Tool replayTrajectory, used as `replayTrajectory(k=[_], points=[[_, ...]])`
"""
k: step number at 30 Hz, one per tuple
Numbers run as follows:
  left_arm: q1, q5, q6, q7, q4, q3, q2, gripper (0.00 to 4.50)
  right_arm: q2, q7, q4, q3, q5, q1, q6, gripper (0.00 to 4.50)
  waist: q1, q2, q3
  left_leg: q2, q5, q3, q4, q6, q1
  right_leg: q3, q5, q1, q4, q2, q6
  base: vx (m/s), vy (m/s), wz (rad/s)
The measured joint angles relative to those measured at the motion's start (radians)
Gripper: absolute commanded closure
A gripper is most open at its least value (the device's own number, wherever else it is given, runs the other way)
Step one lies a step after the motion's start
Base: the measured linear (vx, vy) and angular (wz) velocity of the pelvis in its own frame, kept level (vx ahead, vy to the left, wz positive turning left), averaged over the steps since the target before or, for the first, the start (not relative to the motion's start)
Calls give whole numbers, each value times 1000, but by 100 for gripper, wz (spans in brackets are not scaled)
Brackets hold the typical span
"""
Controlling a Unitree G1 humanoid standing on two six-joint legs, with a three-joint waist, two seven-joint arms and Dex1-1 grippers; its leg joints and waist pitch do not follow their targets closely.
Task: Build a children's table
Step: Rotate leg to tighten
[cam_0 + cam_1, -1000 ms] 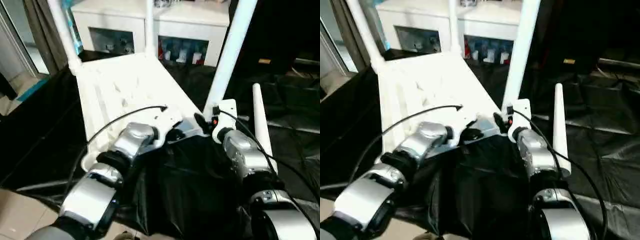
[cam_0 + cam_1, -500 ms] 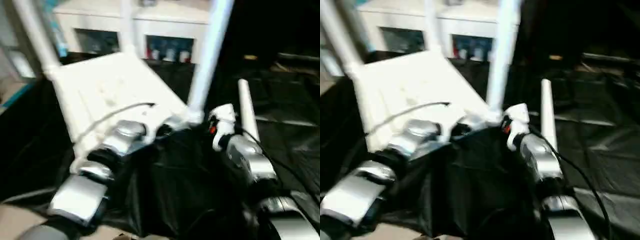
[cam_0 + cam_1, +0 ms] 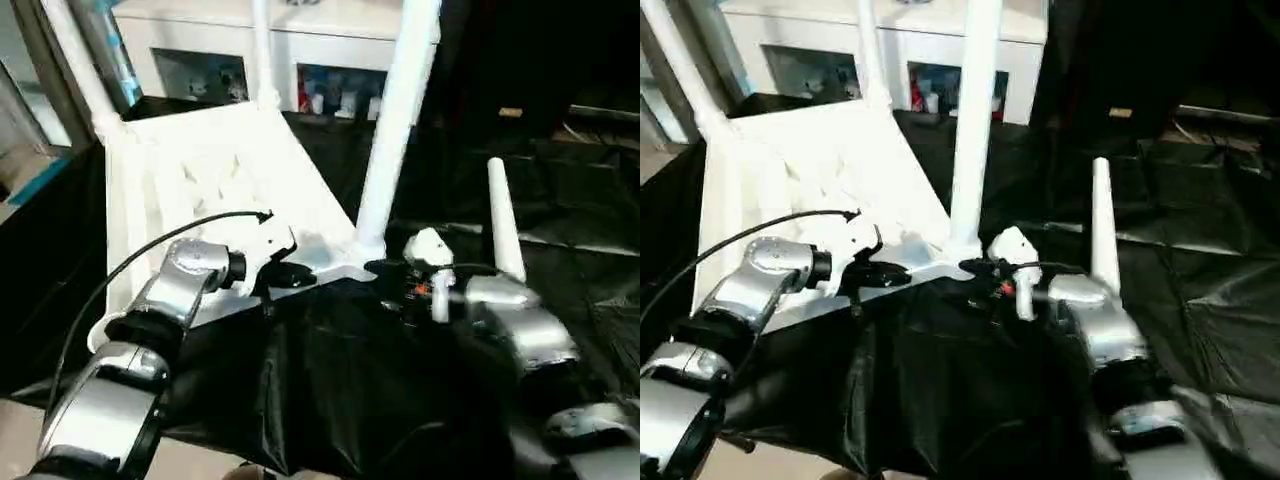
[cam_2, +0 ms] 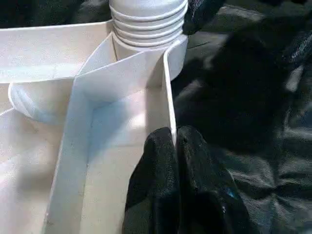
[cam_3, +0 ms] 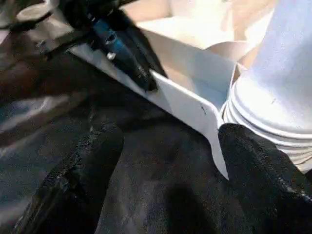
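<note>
Lying upside down on the black sheet (image 3: 380,390), the children's table (image 3: 215,175) fills the upper left and the centre of the left eye view, its ribbed underside turned up. Three white legs stand in its corner sockets: one at the upper left (image 3: 75,60), one at the top centre (image 3: 262,50), and the nearest one (image 3: 395,110) rising from the socket at the centre of the frame. A fourth leg (image 3: 503,225) is apart from the table, right of centre, pointing up behind the right arm.

The left gripper (image 4: 174,146) comes in from the lower left and is closed on the thin near rim of the table – in the left wrist view its two black fingers (image 4: 158,161) press together over the edge of the white wall, just beside the ridged base of the nearest leg.

The right gripper (image 5: 168,161) is at the centre right of the head views, near the same corner. Its fingers (image 5: 263,170) stand wide apart – one touches or nearly touches the ridged collar of the leg, the other lies over the black sheet; they grip nothing.

A white cabinet (image 3: 300,60) with glass-fronted shelves stands along the top of the frame.
</note>
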Motion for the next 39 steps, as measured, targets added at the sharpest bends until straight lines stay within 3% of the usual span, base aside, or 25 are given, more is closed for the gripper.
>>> replayTrajectory(k=[4, 6, 11, 22, 30, 36, 39], points=[[2, 0, -1, -15, -1, -7, 4, 450, -58, 10, -18, -9, 0, 4, 26, 90, 10, 0, 0, 0, 0, 0, 1, 0, 0, 0, 0, 0, 0, 0, 0, 0, 0, 0], [7, -5, -4, -56, -2, -10, 6, 450, -99, -13, -18, -56, -1, 2, 29, 90, 20, 0, 0, 0, 0, 0, 1, 0, -1, 0, 0, 1, 0, 0, 0, 0, 0, 0], [8, -4, -4, -83, -17, -31, -6, 450, -100, -16, -24, -65, 0, -2, 28, 90, 37, 0, 0, 0, 0, 1, 3, 0, -1, 1, 0, 1, 1, 0, 0, 0, 0, 0], [21, -4, 11, -103, -48, -37, -15, 450, -43, -26, -29, -44, 5, 6, 43, 90, 43, 0, 0, 0, 0, 0, 4, 0, -1, 1, 0, 1, 2, -1, 0, 0, 0, 0], [23, -4, 16, -107, -59, -44, -18, 450, -32, -38, 3, -36, -1, -8, 37, 163, 43, 0, 0, 0, 0, 0, 5, 0, -4, 1, 0, 1, 2, -1, 0, 0, 0, 0], [26, -4, 22, -105, -64, -44, -18, 450, -29, -39, 7, -37, -1, -8, 30, 178, 42, 0, 0, 0, 0, 0, 6, 0, -4, 1, 0, 1, 3, -1, 0, 0, 0, 0], [18, 11, 25, -38, -53, -44, -38, 450, -3, -112, 27, -57, -8, -8, 23, 178, 40, 0, 0, 1, 0, 0, 7, 0, -3, 1, 0, 2, 3, -1, 0, 0, 0, 0]])
